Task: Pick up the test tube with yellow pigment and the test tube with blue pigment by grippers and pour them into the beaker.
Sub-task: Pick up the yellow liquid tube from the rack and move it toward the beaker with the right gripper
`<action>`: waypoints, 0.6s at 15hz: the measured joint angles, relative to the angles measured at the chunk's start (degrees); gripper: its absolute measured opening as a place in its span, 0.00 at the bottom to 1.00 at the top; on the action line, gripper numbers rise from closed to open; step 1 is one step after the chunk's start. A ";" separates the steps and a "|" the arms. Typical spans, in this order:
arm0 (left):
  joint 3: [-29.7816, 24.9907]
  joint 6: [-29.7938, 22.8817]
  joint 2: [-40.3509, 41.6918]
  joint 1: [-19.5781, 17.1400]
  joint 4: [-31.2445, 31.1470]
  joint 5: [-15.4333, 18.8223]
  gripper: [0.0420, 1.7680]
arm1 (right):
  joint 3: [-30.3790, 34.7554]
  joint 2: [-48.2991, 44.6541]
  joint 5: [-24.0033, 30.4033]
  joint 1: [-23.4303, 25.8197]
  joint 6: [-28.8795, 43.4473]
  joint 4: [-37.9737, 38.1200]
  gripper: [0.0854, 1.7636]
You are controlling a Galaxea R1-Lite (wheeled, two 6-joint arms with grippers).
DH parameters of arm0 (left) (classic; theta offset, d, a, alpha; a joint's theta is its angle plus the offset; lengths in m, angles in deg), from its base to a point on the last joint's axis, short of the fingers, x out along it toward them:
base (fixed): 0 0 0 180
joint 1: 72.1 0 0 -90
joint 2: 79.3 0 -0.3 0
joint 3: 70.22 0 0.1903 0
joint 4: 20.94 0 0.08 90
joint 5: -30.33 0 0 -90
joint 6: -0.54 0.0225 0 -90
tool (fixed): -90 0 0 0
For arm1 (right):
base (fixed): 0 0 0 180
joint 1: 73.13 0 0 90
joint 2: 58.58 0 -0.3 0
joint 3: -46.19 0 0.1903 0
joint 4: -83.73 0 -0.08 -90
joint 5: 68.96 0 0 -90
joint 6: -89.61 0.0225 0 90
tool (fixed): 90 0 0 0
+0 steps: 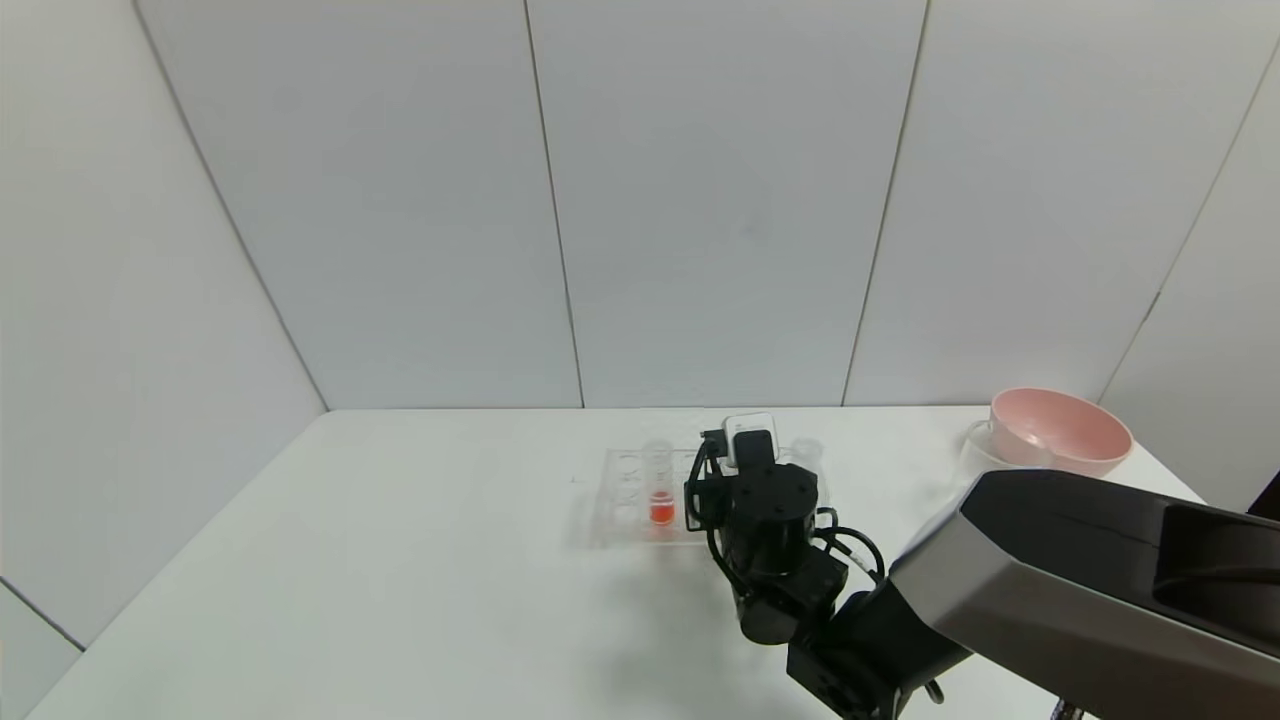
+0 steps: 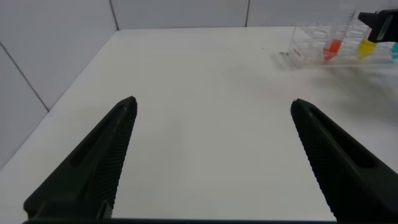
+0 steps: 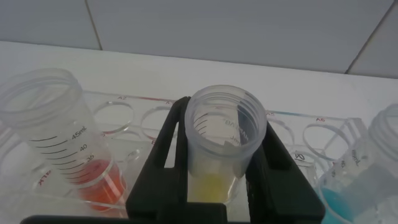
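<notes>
My right gripper (image 3: 225, 118) is shut on the test tube with yellow pigment (image 3: 214, 186), one black jaw on each side below its rim. The tube stands upright in the clear rack (image 1: 620, 500). In the head view the right wrist (image 1: 760, 500) hides this tube. The test tube with blue pigment (image 3: 348, 193) stands in the rack on one side of it. The yellow liquid (image 2: 367, 48) also shows far off in the left wrist view. The clear beaker (image 1: 978, 455) stands by the pink bowl, partly hidden by my right arm. My left gripper (image 2: 212, 106) is open over bare table.
A tube with orange-red liquid (image 1: 661, 500) stands in the rack on the yellow tube's other side. A pink bowl (image 1: 1062, 430) sits at the table's back right corner. White walls close the table at the back and left.
</notes>
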 joint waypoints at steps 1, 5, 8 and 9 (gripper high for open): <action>0.00 0.00 0.00 -0.04 -0.02 0.00 1.00 | 0.00 -0.11 -0.05 -0.06 -0.02 -0.02 0.29; 0.00 0.02 0.00 -0.01 -0.02 0.00 1.00 | 0.11 -0.50 -0.11 -0.37 -0.18 0.09 0.29; 0.00 0.00 0.00 -0.01 -0.02 0.00 1.00 | 0.15 -1.43 -0.22 -0.45 -1.40 -0.02 0.29; 0.00 0.00 0.00 -0.01 -0.02 0.00 1.00 | 0.17 -2.12 -0.27 -0.54 -1.95 -0.05 0.29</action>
